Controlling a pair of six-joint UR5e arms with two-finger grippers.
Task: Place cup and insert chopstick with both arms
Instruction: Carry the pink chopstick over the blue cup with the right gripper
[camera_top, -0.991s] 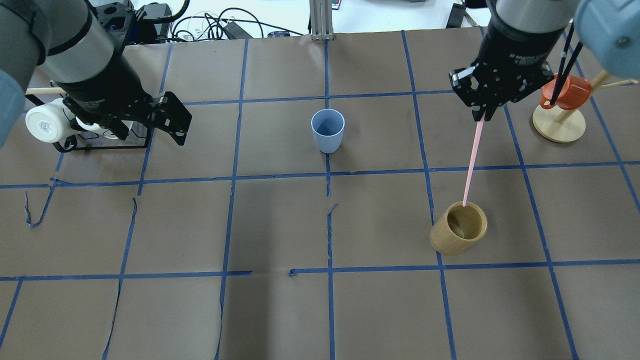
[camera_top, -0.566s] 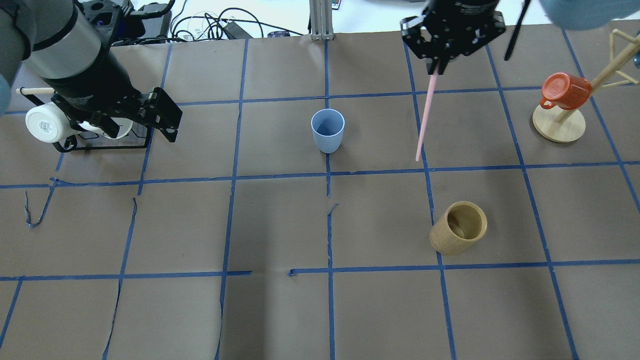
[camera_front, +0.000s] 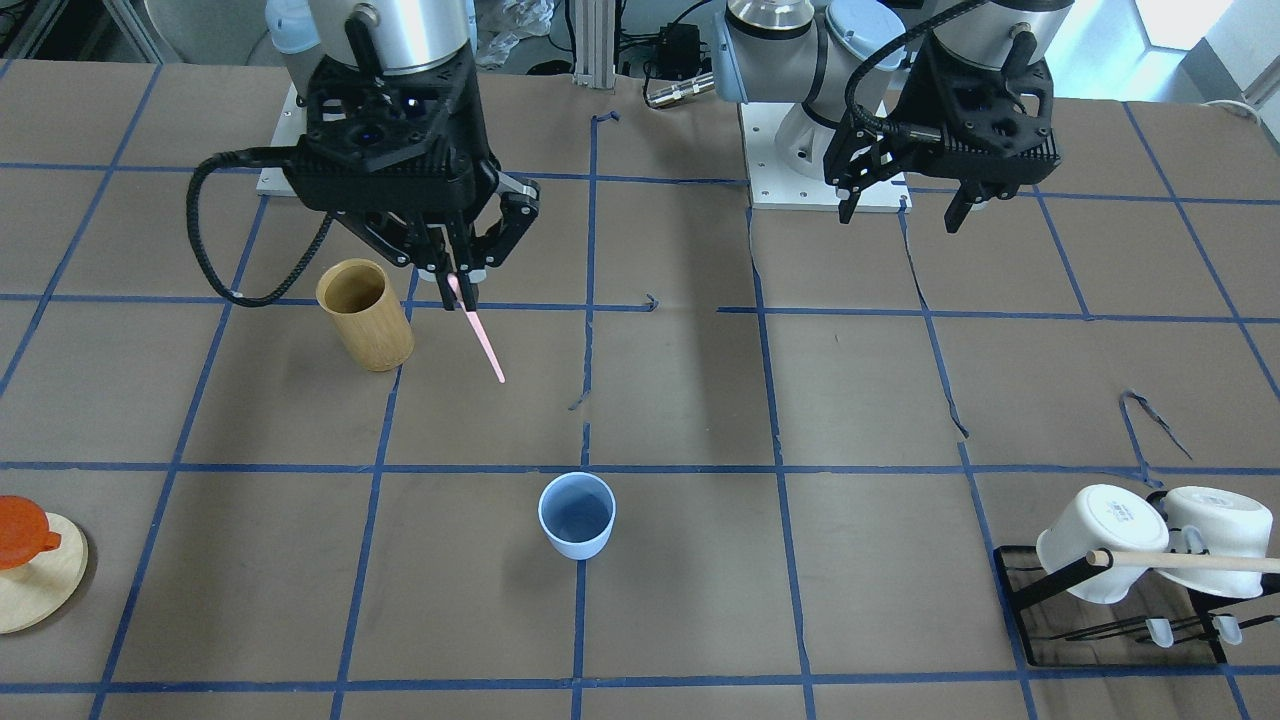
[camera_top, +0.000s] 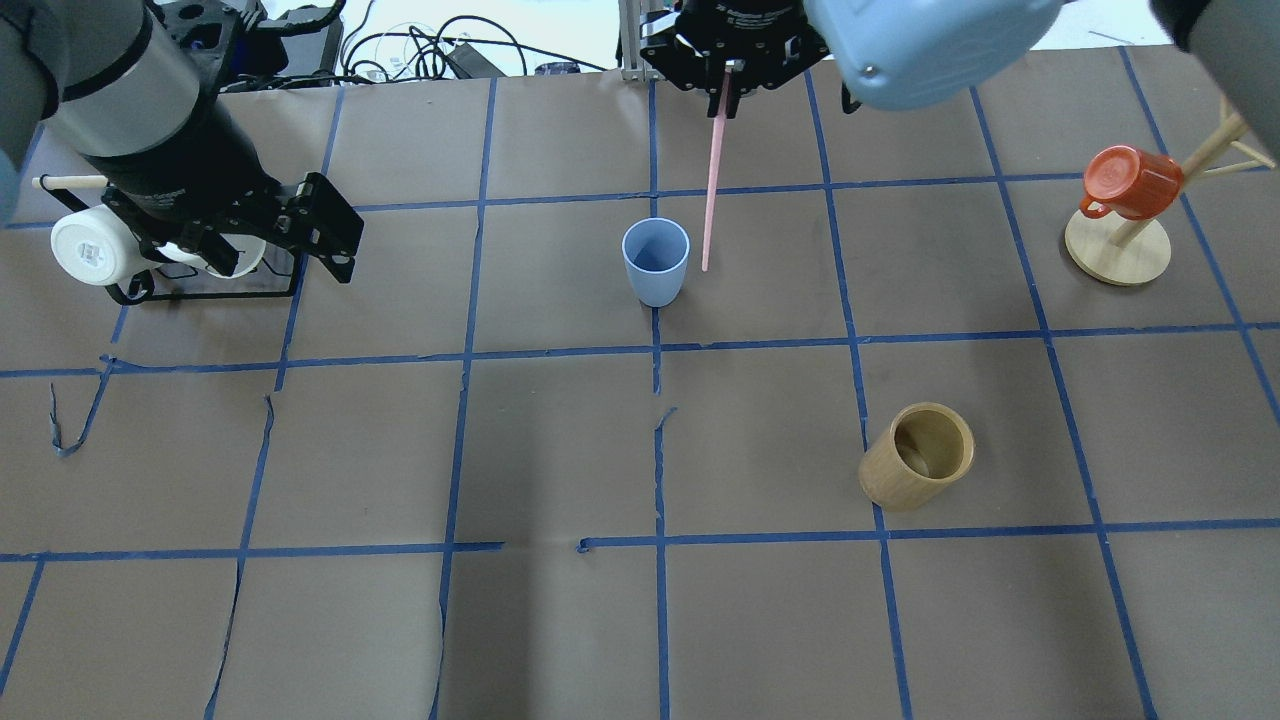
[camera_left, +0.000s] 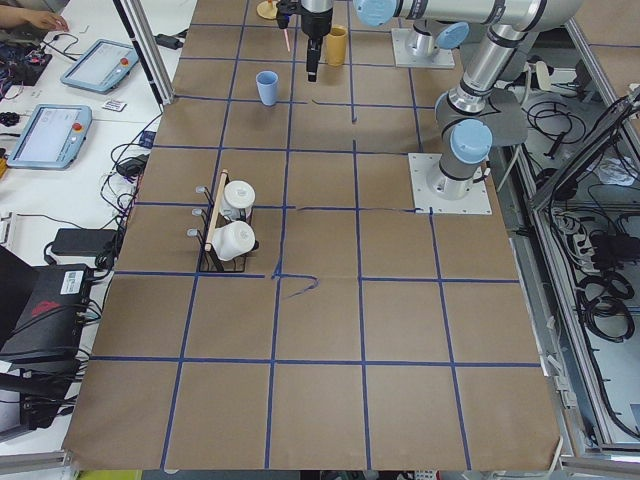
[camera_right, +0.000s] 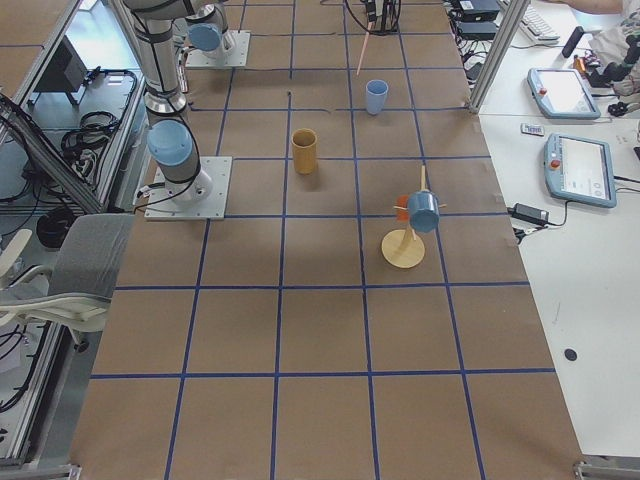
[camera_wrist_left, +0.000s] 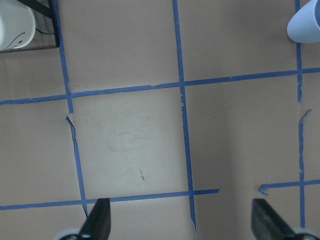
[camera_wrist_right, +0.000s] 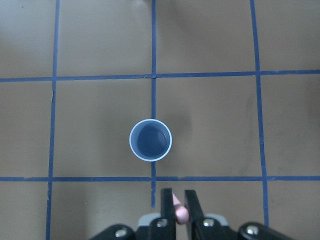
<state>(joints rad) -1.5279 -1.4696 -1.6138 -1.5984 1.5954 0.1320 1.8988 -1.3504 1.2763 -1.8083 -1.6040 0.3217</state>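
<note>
Chopstick (camera_top: 710, 180), one, pink, is hanging tip-down from the right pincer (camera_wrist_right: 178, 200), which is pinching its top end in the air near the single blue cup (camera_top: 655, 262), upright mid-worktop (camera_top: 760, 620). One bamboo cup (camera_top: 918, 455) is standing well apart. The left pincer (camera_front: 900, 208) is pointing down, spread wide and empty, high above bare worktop.

bare paper (camera_top: 560, 440) rings the blue cup (camera_top: 655, 262); bamboo holder (camera_top: 917, 456), mug rack (camera_front: 1045, 615) well apart.

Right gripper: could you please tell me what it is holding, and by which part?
The right gripper pinches the thin pink chopstick by its top end; the left gripper holds nothing.
</note>
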